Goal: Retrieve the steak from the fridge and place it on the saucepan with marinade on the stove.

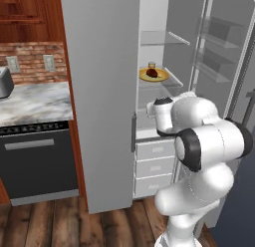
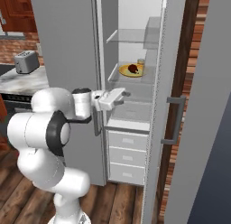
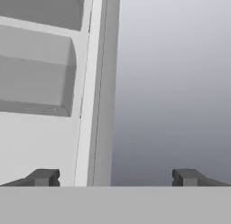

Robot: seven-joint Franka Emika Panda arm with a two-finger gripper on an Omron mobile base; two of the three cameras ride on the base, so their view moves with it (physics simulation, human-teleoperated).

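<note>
Steak [image 1: 152, 72] sits on yellow plate [image 1: 162, 77], fridge [image 2: 135, 11] shelf, no clear long axis. You see gripper [image 2: 124, 95] spread wide, empty, below shelf. Right base view shows toaster [image 2: 26, 61].

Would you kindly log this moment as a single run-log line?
phase: reaching into fridge | door: open | claw: open, empty, below shelf | steak: on yellow plate, untouched
</note>
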